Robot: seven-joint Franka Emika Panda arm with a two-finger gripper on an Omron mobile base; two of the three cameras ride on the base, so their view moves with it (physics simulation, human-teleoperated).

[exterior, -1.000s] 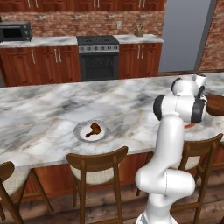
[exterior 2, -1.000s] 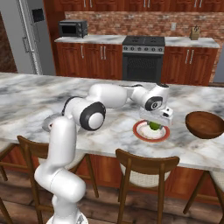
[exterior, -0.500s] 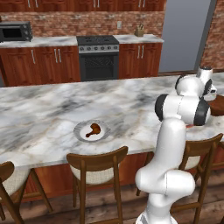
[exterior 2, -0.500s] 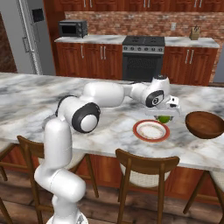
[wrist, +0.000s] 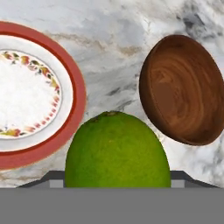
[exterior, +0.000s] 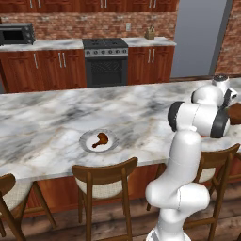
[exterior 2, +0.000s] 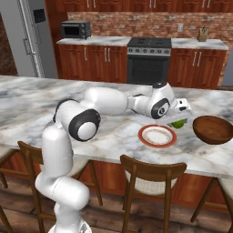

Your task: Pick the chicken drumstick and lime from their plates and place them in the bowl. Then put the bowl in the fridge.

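**Inspector:** Start at the jaws. What do they hold?

**Assistant:** The gripper (exterior 2: 181, 119) is closed around the lime (wrist: 117, 151), held off the counter. In the hand view the fruit sits low and central, smooth, glossy green, rounded. In the right base view it shows right of centre, between the red plate (exterior 2: 157, 135) and the bowl (exterior 2: 214, 129).

**Inspector:** The surface beneath?

**Assistant:** A counter (exterior 2: 27, 98) of grey-veined white marble, polished, running across both base views. The red plate lies flat on it, round, with an orange-red rim, a floral ring and a white centre, left of the lime in the hand view. The bowl, dark reddish-brown with a wood grain, stands at the upper right of that view, apart from the plate.

**Inspector:** The drumstick?

**Assistant:** The drumstick (exterior: 100, 139), golden-brown, rests on the grey plate (exterior: 98, 140), left of centre in the left base view, well apart from the gripper.

**Inspector:** Arm pose?

**Assistant:** The arm (exterior 2: 109, 101) rises from the lower left of the right base view, bends at a dark joint and reaches level across the counter towards the right.

**Inspector:** The room?

**Assistant:** Brick back wall, red-brown cabinets, a black oven (exterior 2: 149, 61), a microwave (exterior 2: 75, 29), wooden chairs (exterior 2: 149, 179) along the near edge. The grey fridge (exterior 2: 27, 38) stands at the upper left of the right base view.
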